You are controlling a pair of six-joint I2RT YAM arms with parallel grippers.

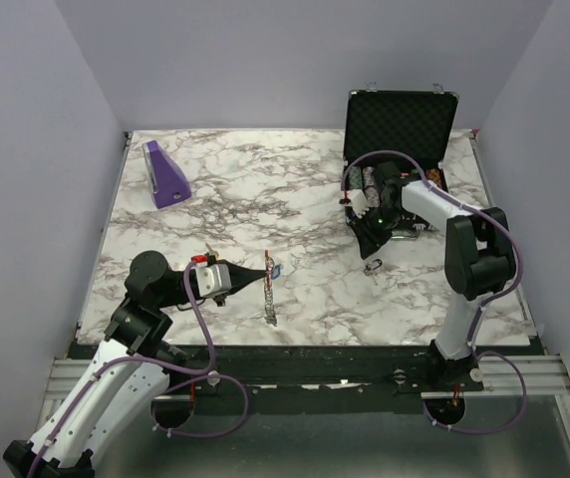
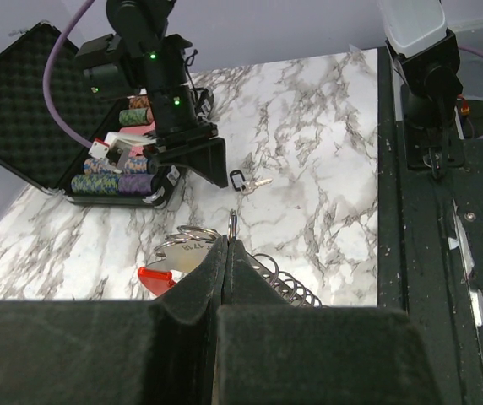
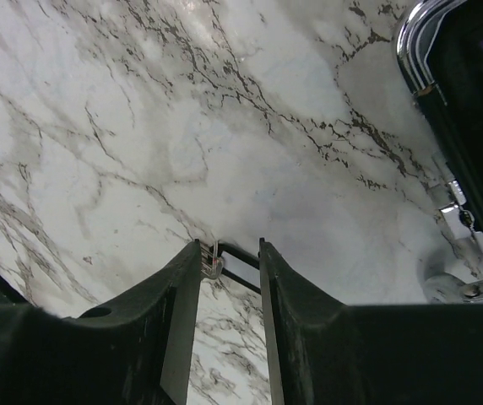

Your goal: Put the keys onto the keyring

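My left gripper (image 1: pixel 255 277) (image 2: pixel 227 245) is shut on the keyring (image 2: pixel 231 223). Its thin metal ring sticks out past the fingertips. A red clip (image 2: pixel 152 278), a silver tag (image 2: pixel 187 253) and a wire coil (image 2: pixel 285 283) hang beside the fingers. From above, the keyring (image 1: pixel 268 291) dangles over the table. One small key (image 1: pixel 373 267) (image 2: pixel 246 181) with a dark head lies on the marble near the case. My right gripper (image 1: pixel 370 244) (image 3: pixel 230 247) is open right at that key (image 3: pixel 216 267), which sits against the left finger and reaches across to the right one.
An open black case (image 1: pixel 400 119) (image 2: pixel 22 101) with rows of poker chips (image 2: pixel 115 181) stands at the back right, close behind the right gripper. Its chrome edge (image 3: pixel 415 34) shows in the right wrist view. A purple wedge block (image 1: pixel 165 174) sits at the back left.
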